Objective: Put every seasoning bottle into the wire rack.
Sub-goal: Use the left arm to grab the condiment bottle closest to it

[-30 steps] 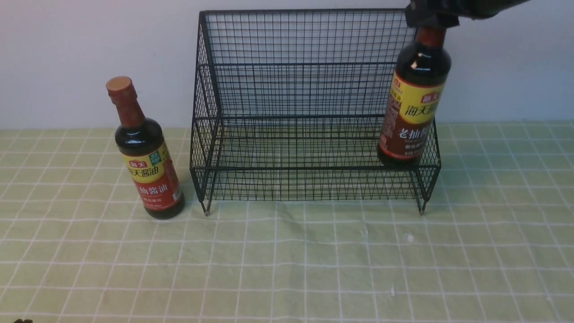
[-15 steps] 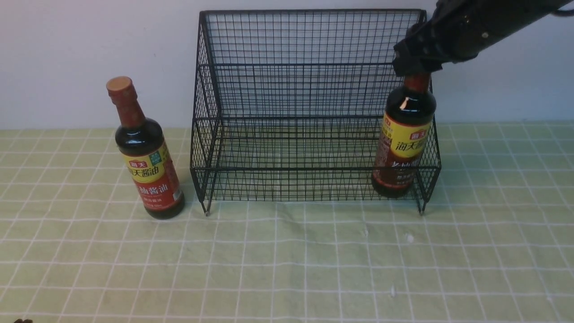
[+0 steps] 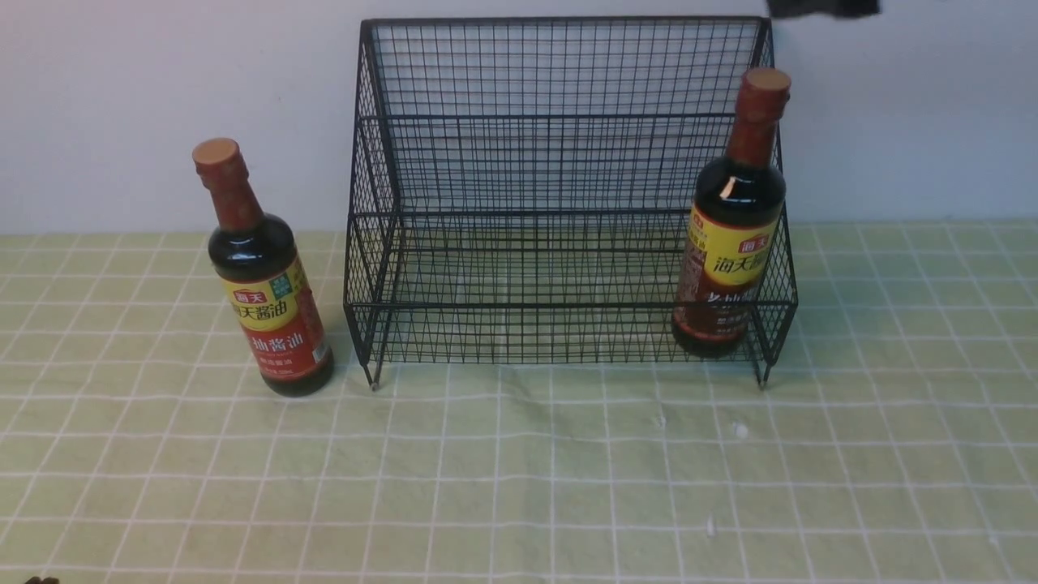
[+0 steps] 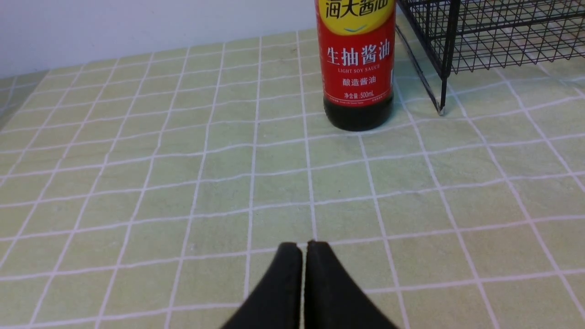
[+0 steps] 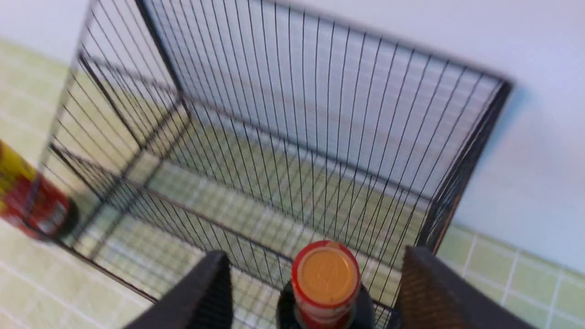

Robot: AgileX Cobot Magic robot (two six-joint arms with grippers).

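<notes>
We see the rack [image 3: 559, 203] standing at the far edge of the tabletop [image 3: 519, 487], about midway along it, its tall grid back to the white wall [image 3: 162, 97]. The brown bottle [image 3: 734, 243] stands upright inside the rack, on the lower front tier at its right end. Its base is behind the low front rail and its side is close to the rack's right-hand mesh; we cannot tell whether it touches that mesh. The red bottle [image 3: 268, 308] stands upright on the tabletop toward the far left corner, outside the rack, just beside its left side with a small gap between them.

The right end effector [image 5: 315, 258] hangs above the brown bottle with its fingers [image 5: 201, 292] spread wide apart, one on each side of the cap [image 5: 325, 274] and clear of it, gripping nothing. In the front view we catch only a dark sliver of it, above and a little to the right of the cap.

The left end effector [image 4: 304, 249] sits low over the tabletop toward the near left corner, its two fingers [image 4: 283, 283] pressed together with nothing between them. It points at the red bottle, well apart from it, and touches neither bottle nor rack
</notes>
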